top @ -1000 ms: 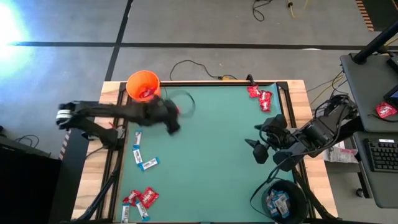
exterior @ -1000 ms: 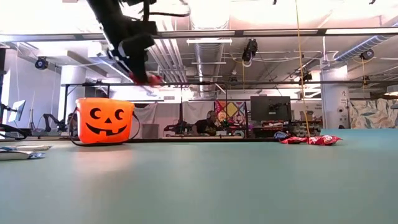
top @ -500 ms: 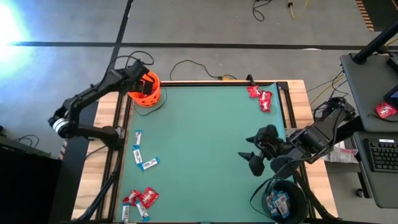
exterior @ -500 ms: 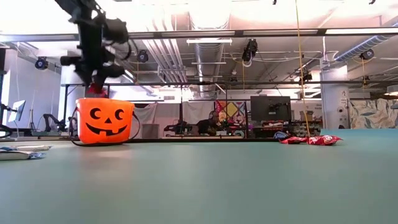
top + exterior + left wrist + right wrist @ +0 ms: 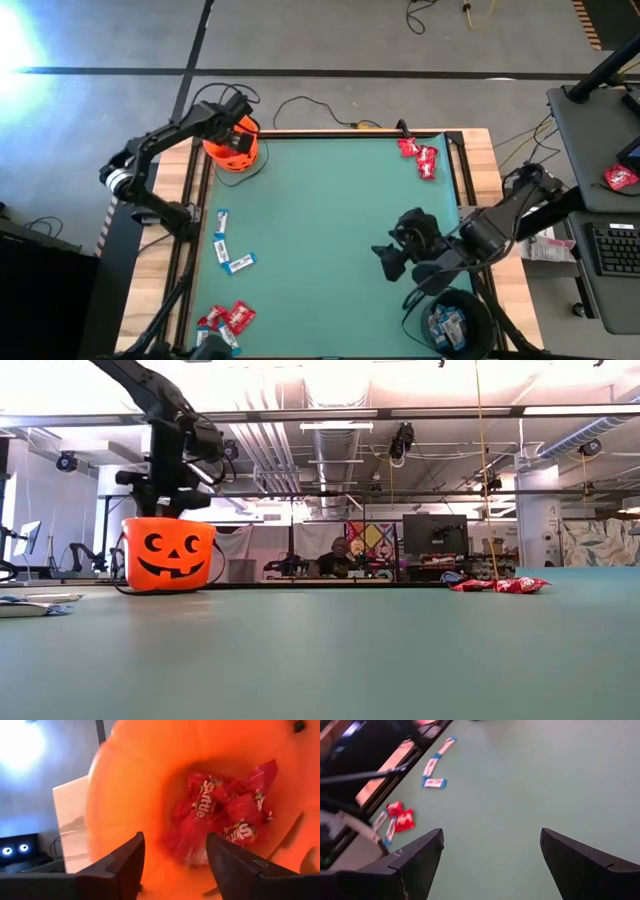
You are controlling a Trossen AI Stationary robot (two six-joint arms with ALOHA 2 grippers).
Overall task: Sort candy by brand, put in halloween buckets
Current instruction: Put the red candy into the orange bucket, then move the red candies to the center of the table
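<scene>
Left wrist view: looks straight down into the orange bucket (image 5: 150, 795), onto a heap of red packets (image 5: 225, 815), past two spread fingers (image 5: 125, 865) with nothing between them. Reads as a drop just finished: half a second ago sat over the rim with pincer narrower, a second ago swung across the mat with a red packet. Left pincer (image 5: 236, 141) now released, hanging over the orange bucket (image 5: 231, 145) at the far left corner of the surface (image 5: 330, 220).

Right pincer (image 5: 392, 259) fully spread and empty, now further out over the mat from the right edge than a second ago, near the black bucket (image 5: 452, 320) at the near right corner, blue-and-white bars visible inside.

Still to sort: two red packets (image 5: 418, 156) at the far right corner, blue bars (image 5: 228, 250) along the left edge, and a mixed red and blue cluster (image 5: 225, 322) at the near left corner. Probably one more red delivered; plenty left on both sides.
</scene>
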